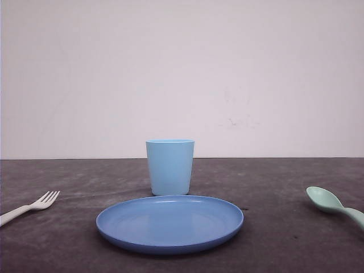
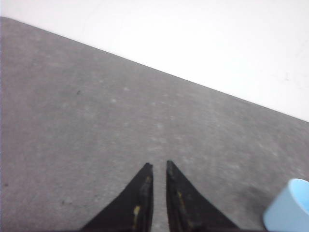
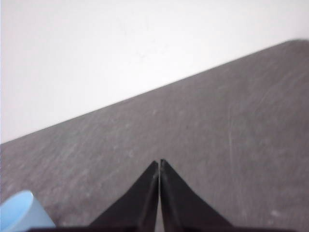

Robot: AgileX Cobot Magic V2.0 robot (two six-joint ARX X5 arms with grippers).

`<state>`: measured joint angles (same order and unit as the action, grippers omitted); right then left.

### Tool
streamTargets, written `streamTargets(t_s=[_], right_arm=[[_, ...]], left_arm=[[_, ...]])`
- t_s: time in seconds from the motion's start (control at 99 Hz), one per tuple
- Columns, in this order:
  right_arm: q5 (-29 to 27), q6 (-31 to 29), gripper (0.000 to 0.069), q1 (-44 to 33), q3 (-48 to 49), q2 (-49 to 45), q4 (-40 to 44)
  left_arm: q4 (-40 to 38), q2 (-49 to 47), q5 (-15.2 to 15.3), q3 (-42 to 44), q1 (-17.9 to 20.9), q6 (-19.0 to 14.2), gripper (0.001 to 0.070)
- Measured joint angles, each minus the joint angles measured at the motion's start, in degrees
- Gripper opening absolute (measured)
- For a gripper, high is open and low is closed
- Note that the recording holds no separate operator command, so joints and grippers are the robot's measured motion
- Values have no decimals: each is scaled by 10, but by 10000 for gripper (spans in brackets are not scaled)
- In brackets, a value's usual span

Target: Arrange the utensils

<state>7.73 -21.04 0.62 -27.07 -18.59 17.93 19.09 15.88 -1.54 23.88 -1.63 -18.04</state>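
Both tools, left tool (image 2: 158, 165) and right tool (image 3: 159, 162), above bare table (image 2: 96, 121) (tips closed).

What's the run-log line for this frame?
fork table left, untouched | spoon table right, untouched | left claw shut, empty | right claw shut, empty

The left gripper (image 2: 158, 166) has black, wedge-shaped fingers with yellowish flecks; the right gripper (image 3: 159, 163) shows plain black tapering fingers.

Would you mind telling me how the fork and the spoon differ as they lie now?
The fork is white with tines; the spoon is mint green with an oval bowl. The fork lies left of the plate, the spoon right. Both lie on the table, heads toward the middle.
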Motion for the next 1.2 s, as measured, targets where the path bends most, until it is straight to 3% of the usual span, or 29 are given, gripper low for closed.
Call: streamTargets(t_s=[0.222, 0.384, 0.454, 0.575, 0.707, 0.989, 1.201], right_arm=[[37, 95, 5, 12, -165, -192, 153], [41, 137, 5, 33, -184, -240, 176], [41, 144, 37, 38, -184, -242, 177], [41, 147, 225, 39, -184, -243, 177], [41, 147, 299, 39, -184, -244, 185], [41, 146, 314, 39, -184, -244, 189], [41, 146, 314, 39, -184, -244, 196]], left_arm=[[130, 185, -13, 181, -1, 63, 24], [162, 255, -15, 215, -11, 88, 40], [172, 268, -15, 215, -17, 92, 113], [189, 288, -18, 215, -31, 94, 302], [212, 321, -27, 215, -55, 77, 351], [216, 420, -28, 215, -150, 17, 357], [198, 523, 19, 215, -218, -10, 357]])
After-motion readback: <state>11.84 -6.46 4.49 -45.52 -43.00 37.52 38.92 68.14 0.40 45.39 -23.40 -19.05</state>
